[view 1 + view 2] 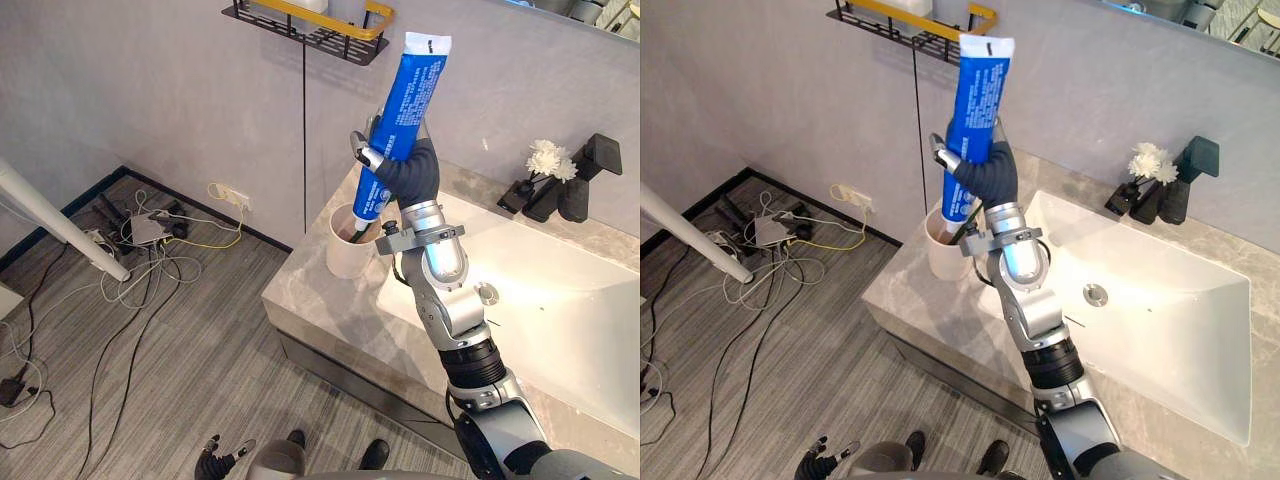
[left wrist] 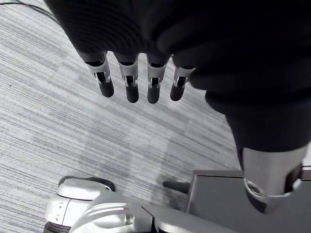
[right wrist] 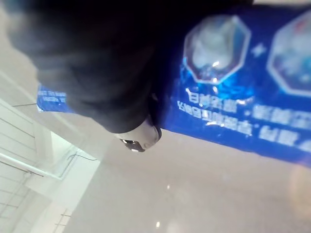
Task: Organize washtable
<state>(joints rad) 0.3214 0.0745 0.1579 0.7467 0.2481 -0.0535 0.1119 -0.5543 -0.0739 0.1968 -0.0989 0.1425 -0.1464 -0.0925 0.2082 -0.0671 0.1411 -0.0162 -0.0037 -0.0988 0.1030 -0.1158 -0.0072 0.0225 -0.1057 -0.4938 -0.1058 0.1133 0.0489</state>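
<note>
The right robot hand (image 1: 408,172) is closed round a blue toothpaste tube (image 1: 408,100), gripping it low on its body with fingers and thumb wrapped from opposite sides. The tube's long axis stands near upright, with its flat crimped end high above the hand and leaning a little toward the sink (image 1: 560,300). Its lower end points down into the mouth of the white cup (image 1: 343,258).

The cup stands on the counter (image 1: 310,300) near the corner, just beside the sink's rim and directly below the hand. The coming move therefore looks like a straight lowering along the tube's own axis, followed by a release.

The left robot hand (image 2: 129,80) hangs over the floor with its fingers straight and relaxed, holding nothing. It is well apart from the cup, so the right arm is the 1 placed to finish.

Hard to make out:
- Whether the tube's cap is already inside the cup or only at its rim.
- What the dark shape in the cup mouth is.
- How deep the cup is.
</note>
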